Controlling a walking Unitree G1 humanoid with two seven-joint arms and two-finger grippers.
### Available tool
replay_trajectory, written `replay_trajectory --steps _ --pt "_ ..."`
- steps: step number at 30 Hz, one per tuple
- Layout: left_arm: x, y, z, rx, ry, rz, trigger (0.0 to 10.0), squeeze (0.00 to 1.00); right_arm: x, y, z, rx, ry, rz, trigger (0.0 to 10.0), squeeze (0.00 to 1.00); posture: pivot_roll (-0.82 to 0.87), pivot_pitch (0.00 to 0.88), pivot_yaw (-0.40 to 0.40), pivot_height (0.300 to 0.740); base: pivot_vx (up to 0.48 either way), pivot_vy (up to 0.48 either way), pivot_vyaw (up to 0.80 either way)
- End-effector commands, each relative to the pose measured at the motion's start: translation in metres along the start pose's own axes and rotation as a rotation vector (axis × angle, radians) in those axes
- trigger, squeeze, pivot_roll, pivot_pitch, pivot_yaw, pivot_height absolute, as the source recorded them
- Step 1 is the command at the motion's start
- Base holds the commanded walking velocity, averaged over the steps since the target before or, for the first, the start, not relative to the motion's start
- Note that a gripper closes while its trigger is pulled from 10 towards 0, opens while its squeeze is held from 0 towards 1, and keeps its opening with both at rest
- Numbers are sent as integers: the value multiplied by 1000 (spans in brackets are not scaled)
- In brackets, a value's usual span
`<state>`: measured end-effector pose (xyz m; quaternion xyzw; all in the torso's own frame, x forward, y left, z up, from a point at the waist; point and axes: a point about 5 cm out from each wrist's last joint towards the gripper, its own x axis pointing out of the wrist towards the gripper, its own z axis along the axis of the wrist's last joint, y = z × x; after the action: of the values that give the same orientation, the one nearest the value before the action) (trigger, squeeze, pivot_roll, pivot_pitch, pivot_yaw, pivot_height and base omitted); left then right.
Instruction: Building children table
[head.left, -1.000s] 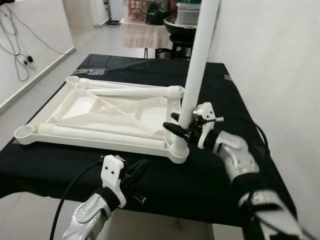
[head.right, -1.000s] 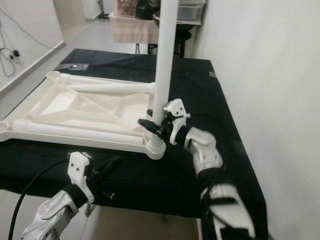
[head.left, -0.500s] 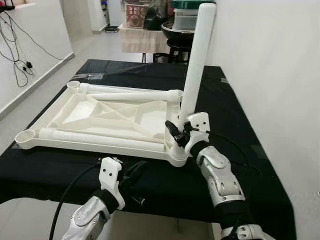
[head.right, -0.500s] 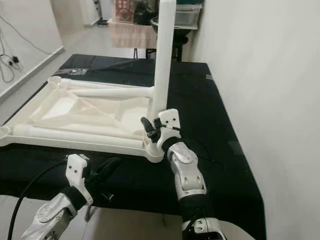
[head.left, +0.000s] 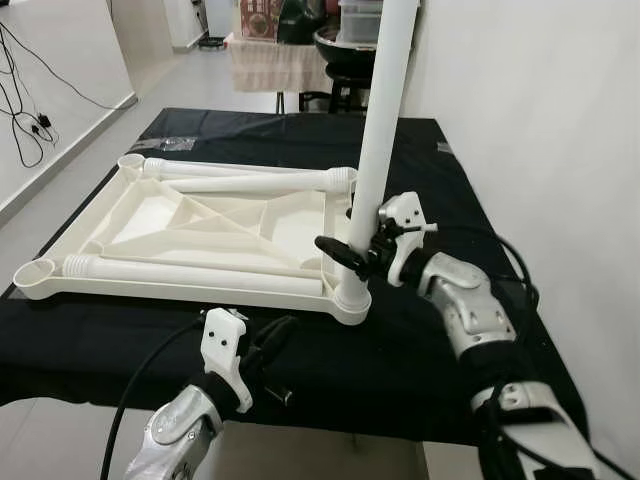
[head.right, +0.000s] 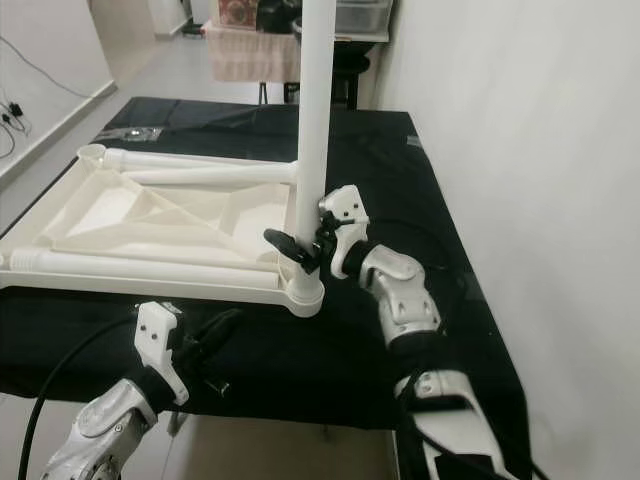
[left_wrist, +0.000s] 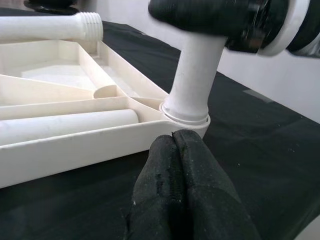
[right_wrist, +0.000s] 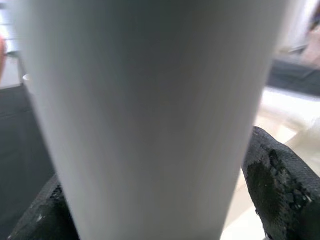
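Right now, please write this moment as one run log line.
right gripper: shut on upright table leg | leg in tabletop corner socket | left gripper: shut, idle before socket

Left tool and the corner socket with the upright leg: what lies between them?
Only bare black cloth. The left wrist view shows the shut left tool just short of the socket, nothing between.

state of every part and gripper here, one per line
upright leg: standing in the tabletop's near right corner socket, gripped low
tabletop: upside down on the black cloth
three loose legs: lying flat in the tabletop
right gripper: shut on the upright leg
left gripper: shut, empty, near the socket
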<state>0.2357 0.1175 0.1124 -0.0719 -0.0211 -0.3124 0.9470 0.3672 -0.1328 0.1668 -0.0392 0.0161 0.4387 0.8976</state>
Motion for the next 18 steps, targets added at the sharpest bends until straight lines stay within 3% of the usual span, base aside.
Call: replay_trajectory --steps 1,6,7,17,18 --pt "-1 0 -5 -6 17 7 10000 0 6 5 -4 -5 37 63 10000 0 91 0 -66 740 0 0 0" --pt "0 0 -5 -7 18 6 10000 0 6 2 -5 22 63 120 10000 0 92 0 -67 740 0 0 0" --pt "0 -1 -6 -8 18 6 10000 0 5 -2 -4 33 59 116 0 0 91 0 -69 740 0 0 0" --pt "-1 -2 -6 -16 18 5 10000 0 -8 -8 -7 36 38 88 0 0 83 1 -64 740 0 0 0" --pt "-2 -2 -6 -17 17 4 10000 0 -16 -11 -10 32 31 75 0 0 69 7 -53 740 0 0 0"
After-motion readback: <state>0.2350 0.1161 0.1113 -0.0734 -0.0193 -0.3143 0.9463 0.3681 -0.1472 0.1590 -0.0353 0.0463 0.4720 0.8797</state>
